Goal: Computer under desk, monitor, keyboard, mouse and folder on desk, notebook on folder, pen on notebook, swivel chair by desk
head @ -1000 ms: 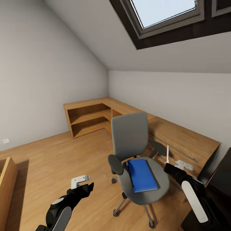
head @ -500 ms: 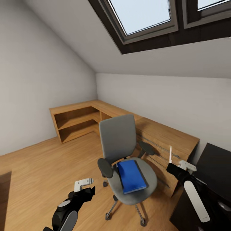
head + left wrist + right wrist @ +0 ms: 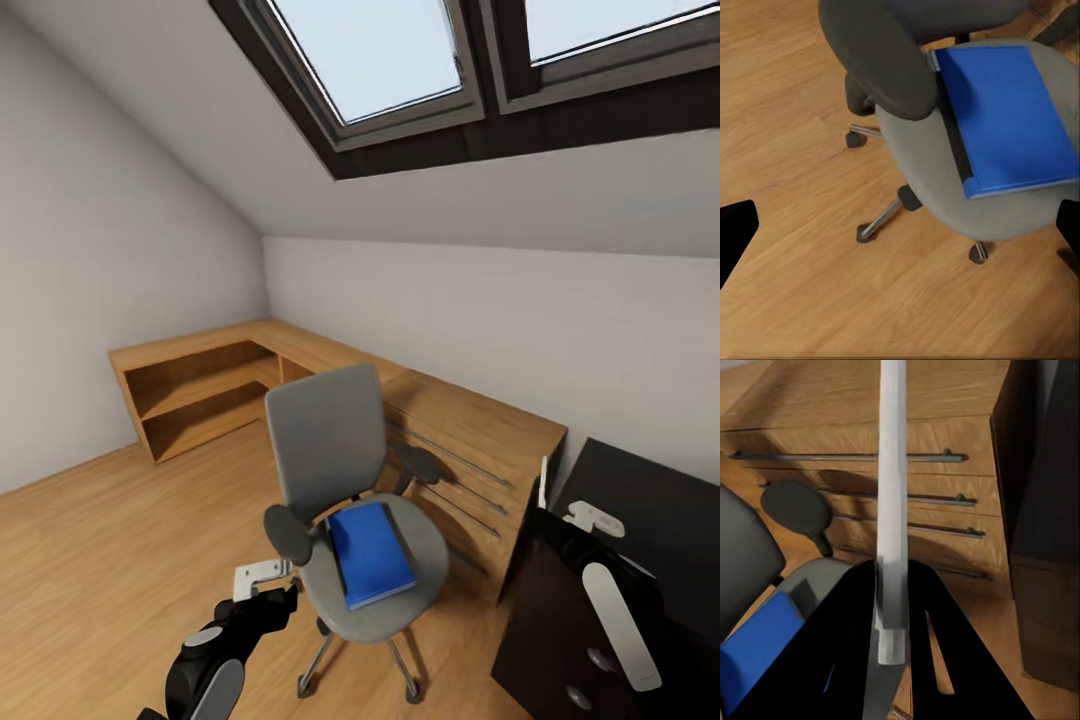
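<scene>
Blue against grey: from the head view the folder (image 3: 370, 553) lies flat on the seat of the swivel chair (image 3: 340, 500), which stands mid-floor in the attic bedroom, its back toward the low wooden shelving (image 3: 200, 390) along the far wall. To the right, the black desk (image 3: 650, 500) shows at the frame's edge, just beside a wooden drawer unit (image 3: 470, 480). The left gripper (image 3: 262, 583) hangs low, near the chair's left armrest; the right gripper (image 3: 560, 520) is raised near the desk, with the pen (image 3: 542, 482) standing up from it as a thin white stick.

Left wrist view: the folder (image 3: 1009, 116) covers much of the seat, one long edge near a dark armrest (image 3: 881, 52), its near corner reaching close to the seat's front rim. The gripper's fingertips (image 3: 735, 232) sit at the frame's two sides, well apart — spread, with nothing between them.

Right wrist view: the pen (image 3: 892, 502) runs straight out from between the dark fingers (image 3: 847, 660), pinched at its lower end.

The folder looks thin, stiff and light, likely slick on the padded seat; a grasp at the near edge, where it comes closest to the rim, seems best. The pen is slender and could slip or twist if the pinch loosens.
</scene>
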`<state>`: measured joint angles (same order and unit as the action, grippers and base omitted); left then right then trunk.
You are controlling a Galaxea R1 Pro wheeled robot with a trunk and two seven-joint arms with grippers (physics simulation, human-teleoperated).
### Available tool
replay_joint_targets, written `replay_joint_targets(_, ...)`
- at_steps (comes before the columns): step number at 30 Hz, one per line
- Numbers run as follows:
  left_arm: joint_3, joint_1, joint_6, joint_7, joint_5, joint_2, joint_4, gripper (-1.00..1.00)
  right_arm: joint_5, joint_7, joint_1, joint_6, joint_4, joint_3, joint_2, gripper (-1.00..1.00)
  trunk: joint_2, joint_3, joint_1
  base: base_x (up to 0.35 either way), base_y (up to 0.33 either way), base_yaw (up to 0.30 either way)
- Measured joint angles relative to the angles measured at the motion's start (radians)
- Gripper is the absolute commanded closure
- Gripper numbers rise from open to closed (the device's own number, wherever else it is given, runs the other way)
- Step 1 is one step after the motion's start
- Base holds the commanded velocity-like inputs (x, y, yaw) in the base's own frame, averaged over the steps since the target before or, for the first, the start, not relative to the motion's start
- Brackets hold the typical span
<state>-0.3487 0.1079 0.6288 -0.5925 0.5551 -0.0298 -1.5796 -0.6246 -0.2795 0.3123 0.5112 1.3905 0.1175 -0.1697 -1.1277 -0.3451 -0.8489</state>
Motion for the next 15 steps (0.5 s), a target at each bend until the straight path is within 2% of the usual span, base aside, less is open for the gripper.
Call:
replay_joint_targets(8, -0.001, 0.000, 0.000, 0.001, -0.001, 0.001, 0.001, -1.00, 0.001, 0.001, 0.000, -0.003, -0.011, 0.002, 0.000, 1.00, 0.056, 0.025, 0.031, 0.000, -0.301, -0.004)
replay_joint_targets(10, 0.000, 0.000, 0.001, 0.002, 0.000, 0.001, 0.001, -1.00, 0.002, 0.001, 0.000, -0.006, -0.023, 0.004, 0.000, 1.00, 0.070, 0.032, 0.038, 0.000, -0.126, 0.000)
replay_joint_targets(15, 0.002, 0.000, 0.001, 0.004, 0.001, 0.000, 0.000, -1.00, 0.002, 0.001, 0.000, -0.008, -0.031, 0.018, 0.000, 1.00, 0.070, 0.032, 0.038, 0.000, -0.041, 0.000)
